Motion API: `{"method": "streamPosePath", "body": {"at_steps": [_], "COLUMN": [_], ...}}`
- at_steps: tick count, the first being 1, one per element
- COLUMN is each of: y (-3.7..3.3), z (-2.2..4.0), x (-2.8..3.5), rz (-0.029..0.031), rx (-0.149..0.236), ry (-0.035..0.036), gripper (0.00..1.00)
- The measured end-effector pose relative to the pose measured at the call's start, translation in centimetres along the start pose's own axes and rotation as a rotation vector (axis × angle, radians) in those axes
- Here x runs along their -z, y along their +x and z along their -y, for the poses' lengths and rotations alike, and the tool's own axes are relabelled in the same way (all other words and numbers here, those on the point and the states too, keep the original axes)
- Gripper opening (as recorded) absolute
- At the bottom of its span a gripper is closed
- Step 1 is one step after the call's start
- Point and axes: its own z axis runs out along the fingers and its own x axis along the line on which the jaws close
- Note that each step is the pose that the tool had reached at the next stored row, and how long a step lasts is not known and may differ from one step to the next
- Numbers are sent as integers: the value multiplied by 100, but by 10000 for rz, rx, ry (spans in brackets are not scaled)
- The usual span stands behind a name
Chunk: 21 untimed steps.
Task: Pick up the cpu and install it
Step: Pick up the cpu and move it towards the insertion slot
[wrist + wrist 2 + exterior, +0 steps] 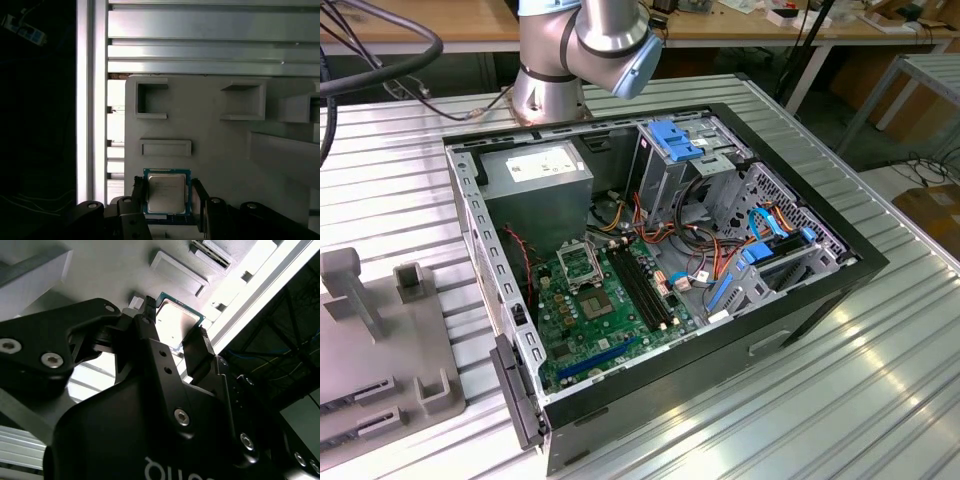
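One cpu over grey tray, gripper clamped on it.

Exterior view: arm cut off by top edge; grey fixture plate cut off by left edge. First wrist view: cpu near edge hidden behind gripper; gripper clamped on cpu; lid print too small.

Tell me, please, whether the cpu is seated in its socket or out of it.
Out: the cpu is at the grey fixture plate, which sits outside the computer case.
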Motion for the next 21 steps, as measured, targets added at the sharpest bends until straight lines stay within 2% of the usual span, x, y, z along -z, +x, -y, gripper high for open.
{"method": "streamPosePath", "body": {"at_steps": [21], "y": [3], "z": [0], "x": [89], "rz": [-2], "rx": [0], "ry": [1], "gripper": [47]}}
